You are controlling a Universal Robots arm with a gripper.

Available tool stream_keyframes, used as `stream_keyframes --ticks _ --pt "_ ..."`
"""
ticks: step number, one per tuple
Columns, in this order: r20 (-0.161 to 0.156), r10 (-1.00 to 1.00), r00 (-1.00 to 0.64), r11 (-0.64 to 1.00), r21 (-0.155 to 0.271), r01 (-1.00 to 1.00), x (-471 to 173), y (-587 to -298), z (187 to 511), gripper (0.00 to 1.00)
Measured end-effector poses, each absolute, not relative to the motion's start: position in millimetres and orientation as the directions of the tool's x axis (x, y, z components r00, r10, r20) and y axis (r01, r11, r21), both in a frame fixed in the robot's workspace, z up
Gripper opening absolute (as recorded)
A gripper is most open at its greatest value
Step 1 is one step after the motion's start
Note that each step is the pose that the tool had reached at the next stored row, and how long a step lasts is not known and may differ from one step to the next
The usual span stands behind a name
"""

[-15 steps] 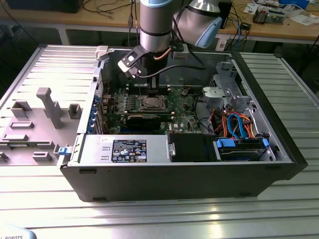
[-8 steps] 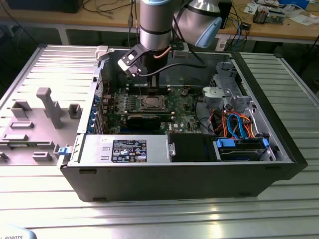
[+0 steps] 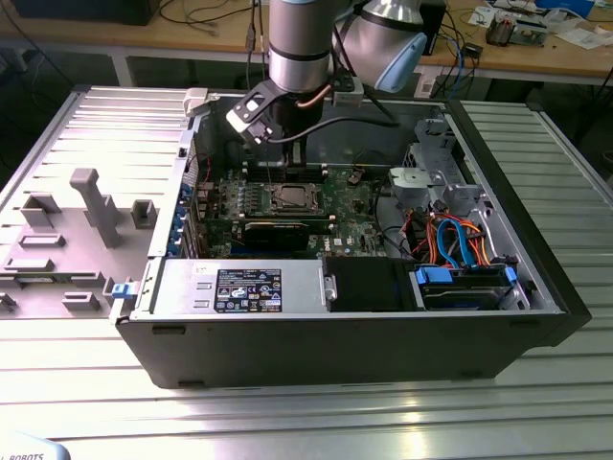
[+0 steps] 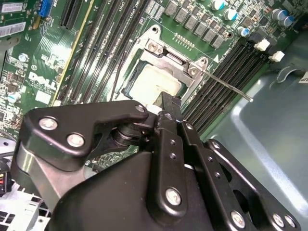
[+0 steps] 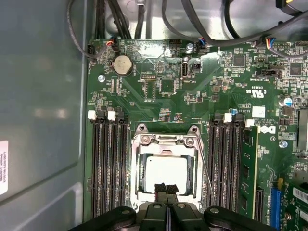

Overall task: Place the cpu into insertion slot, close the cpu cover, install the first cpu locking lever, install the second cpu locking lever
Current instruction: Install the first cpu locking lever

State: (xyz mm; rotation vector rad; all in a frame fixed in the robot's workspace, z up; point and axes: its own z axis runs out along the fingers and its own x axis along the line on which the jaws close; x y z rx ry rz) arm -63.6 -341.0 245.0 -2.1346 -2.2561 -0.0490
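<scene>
Silver-grey metal, dull and pale with a soft sheen, tops the small flat square chip (image 5: 163,171) (image 4: 154,82), which lies inside the socket (image 5: 142,179) near the middle of the green board (image 5: 163,86). A narrow dark band of the socket shows around the chip's edges. The cover (image 5: 166,143) (image 4: 175,60), a thin shiny metal frame with a big square window, lies down around the chip, so the chip's top shows through the window; two screw heads sit on the cover's wide end in the second wrist view. A thin metal lever (image 5: 206,168) (image 4: 231,89) runs along one side of the socket and angles away from it, its free end out over the long black memory slots (image 5: 226,163) that flank the socket on that side; more of these slots (image 5: 108,168) line the socket's other side. The black gripper (image 5: 166,188) (image 4: 168,103) (image 3: 295,165) hangs straight over the socket with its two fingers pressed together and nothing between them, the tips above the chip's edge farthest from the cover's wide end; whether they touch the metal cannot be told. In the exterior view the socket sits deep in the open computer case (image 3: 383,335), with a black card (image 3: 278,233) just beside it on the near side. A round coin battery (image 5: 121,63) lies well apart from the socket, beyond the end opposite the cover's wide end.
</scene>
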Motion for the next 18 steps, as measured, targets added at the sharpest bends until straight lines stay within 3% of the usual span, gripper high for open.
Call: stream_keyframes --ticks 18 --pt "0.047 0.994 -0.099 0.099 -0.002 0.995 -63.7 -341.0 259.1 0.11"
